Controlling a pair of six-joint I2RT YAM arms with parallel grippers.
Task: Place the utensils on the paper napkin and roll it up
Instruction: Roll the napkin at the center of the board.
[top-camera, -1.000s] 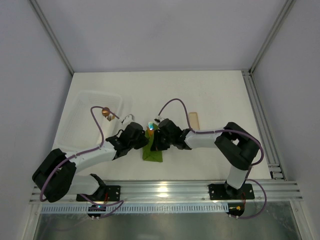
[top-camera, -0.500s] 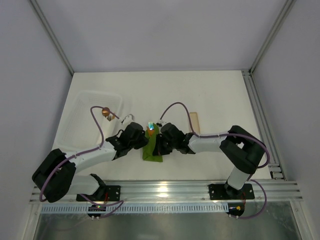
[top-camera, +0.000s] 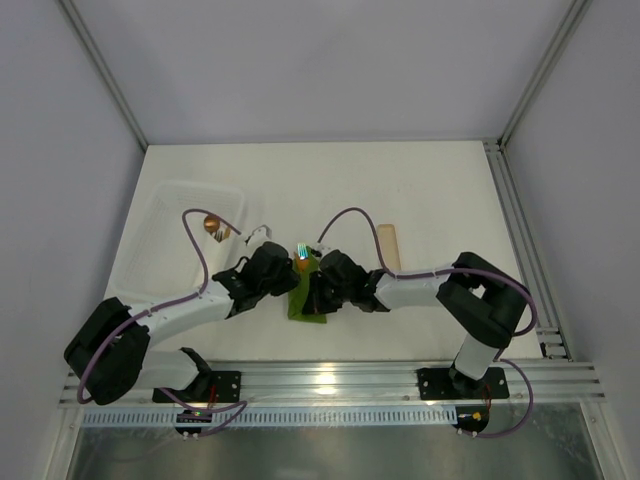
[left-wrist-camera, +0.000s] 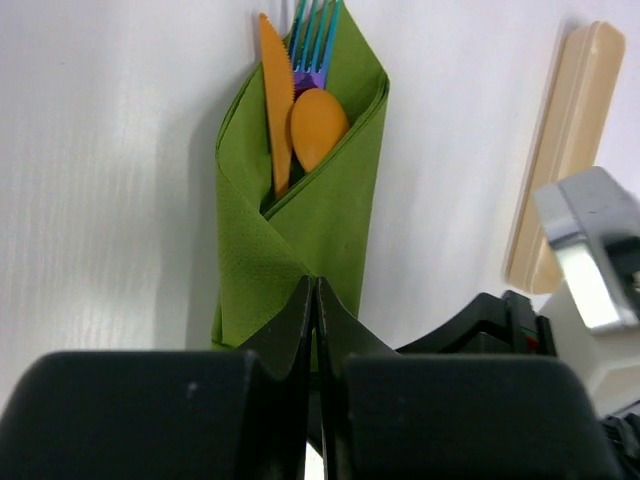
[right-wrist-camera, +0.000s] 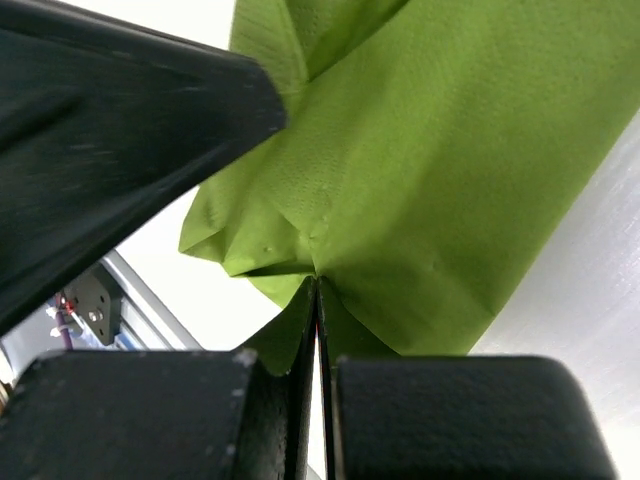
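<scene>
**Task status.** The napkin (left-wrist-camera: 330, 215) lies close to the near edge of the desk (top-camera: 430, 190), about midway along it, between my two wrists. Both side flaps are folded over the middle, forming a narrow sleeve. I judge that loading is done and the wrap is largely formed. What is left is tightening or finishing the roll at the near end, then release.

**Left gripper** (left-wrist-camera: 316, 285). The jaws are fully closed and the tips meet over the middle of the sleeve. I cannot tell whether paper is caught between them.

**Right gripper** (right-wrist-camera: 316, 280). The jaws are closed with the tips pressed into the paper. The paper puckers at that spot, so I judge a pinch on a fold of the napkin.

**Farther along.** An orange knife (left-wrist-camera: 272, 110), an orange spoon (left-wrist-camera: 318, 125) and a green-purple fork (left-wrist-camera: 315, 30) project from the sleeve's far opening. Beyond, to the right, a pale wooden block (left-wrist-camera: 565, 150) lies apart from the napkin. A clear tray (top-camera: 160, 200) sits along the left edge.
</scene>
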